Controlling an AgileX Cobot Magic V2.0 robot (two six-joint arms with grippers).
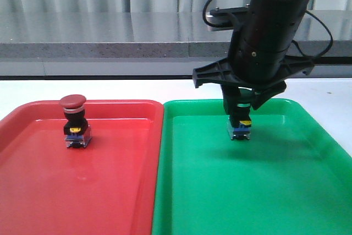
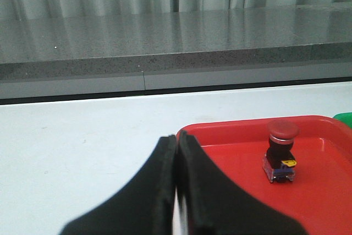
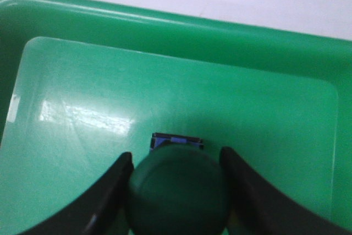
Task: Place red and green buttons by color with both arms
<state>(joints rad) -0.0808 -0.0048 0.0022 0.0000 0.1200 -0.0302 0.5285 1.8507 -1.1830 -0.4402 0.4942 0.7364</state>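
Observation:
The dark-red button [image 1: 74, 119] stands upright in the far left part of the red tray [image 1: 82, 191]; it also shows in the left wrist view [image 2: 281, 149]. My left gripper [image 2: 177, 138] is shut and empty, over the white table beside the red tray's [image 2: 330, 191] corner; it is outside the front view. My right gripper [image 1: 240, 108] is opening round the cap of the green button [image 1: 240, 127] in the far part of the green tray [image 1: 220, 191]. In the right wrist view the fingers [image 3: 118, 182] flank the dark green cap [image 3: 179, 191], with the blue base on the tray floor [image 3: 165, 81].
The two trays lie side by side on a white table [image 1: 137, 89], red left, green right. A grey ledge [image 1: 110, 37] and curtains run behind. A corner of the green tray [image 2: 344, 116] shows in the left wrist view.

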